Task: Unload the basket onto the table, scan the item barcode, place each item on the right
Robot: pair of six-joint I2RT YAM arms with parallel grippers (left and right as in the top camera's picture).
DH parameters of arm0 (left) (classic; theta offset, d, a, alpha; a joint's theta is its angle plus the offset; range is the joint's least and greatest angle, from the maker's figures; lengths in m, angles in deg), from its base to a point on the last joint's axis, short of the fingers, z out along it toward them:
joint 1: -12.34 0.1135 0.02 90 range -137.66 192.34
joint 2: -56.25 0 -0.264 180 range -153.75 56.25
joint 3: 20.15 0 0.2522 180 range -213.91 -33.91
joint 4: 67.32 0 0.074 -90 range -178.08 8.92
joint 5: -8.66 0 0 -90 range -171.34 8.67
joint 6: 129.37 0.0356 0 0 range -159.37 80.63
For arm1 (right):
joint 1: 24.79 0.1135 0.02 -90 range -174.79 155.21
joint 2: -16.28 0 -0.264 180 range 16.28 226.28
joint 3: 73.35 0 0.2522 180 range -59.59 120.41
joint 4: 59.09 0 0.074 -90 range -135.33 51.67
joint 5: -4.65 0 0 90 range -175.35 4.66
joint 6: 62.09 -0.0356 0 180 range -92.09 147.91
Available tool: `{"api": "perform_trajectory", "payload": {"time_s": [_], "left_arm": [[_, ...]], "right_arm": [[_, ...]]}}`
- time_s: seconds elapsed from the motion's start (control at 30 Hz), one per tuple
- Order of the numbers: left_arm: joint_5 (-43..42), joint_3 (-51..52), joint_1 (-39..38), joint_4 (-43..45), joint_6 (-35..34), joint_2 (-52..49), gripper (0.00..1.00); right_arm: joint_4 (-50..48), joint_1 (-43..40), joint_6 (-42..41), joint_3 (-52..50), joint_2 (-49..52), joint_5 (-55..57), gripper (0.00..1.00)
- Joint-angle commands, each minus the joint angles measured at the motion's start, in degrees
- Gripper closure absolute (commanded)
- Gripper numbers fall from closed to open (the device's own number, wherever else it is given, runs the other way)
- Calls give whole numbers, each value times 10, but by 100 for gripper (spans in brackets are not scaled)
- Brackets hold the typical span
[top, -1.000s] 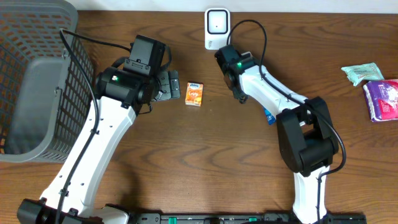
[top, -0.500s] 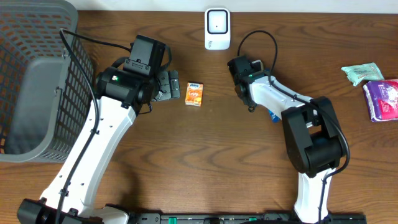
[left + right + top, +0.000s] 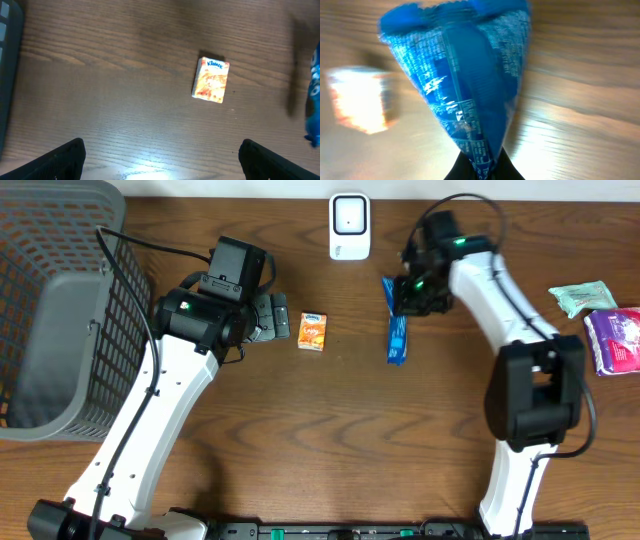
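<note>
A blue printed packet hangs from my right gripper, which is shut on its middle, just right of the white scanner at the table's back edge. In the right wrist view the packet fills the middle of the frame, pinched between the dark fingers of the right gripper. My left gripper stands open beside a small orange Kleenex pack. In the left wrist view that pack lies flat ahead of the wide-open left gripper, and the blue packet shows at the right edge.
A grey mesh basket takes up the left side of the table. At the far right lie a green packet and a purple pack. Cables loop over both arms.
My right gripper closed on the blue packet, lifted it and turned it. The left arm and the Kleenex pack have not moved.
</note>
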Motion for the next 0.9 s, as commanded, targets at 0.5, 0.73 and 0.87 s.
{"api": "perform_trajectory", "payload": {"time_s": [0.5, 0.73, 0.87], "left_arm": [[3, -2, 1, -2, 5, -3, 2], [3, -2, 1, -2, 5, -3, 2], [3, -2, 1, -2, 5, -3, 2]], "right_arm": [[-124, -250, -19, -198, -14, -195, 60], [97, -222, 68, -39, -70, 7, 45], [134, -165, 68, -24, -115, 7, 7]]}}
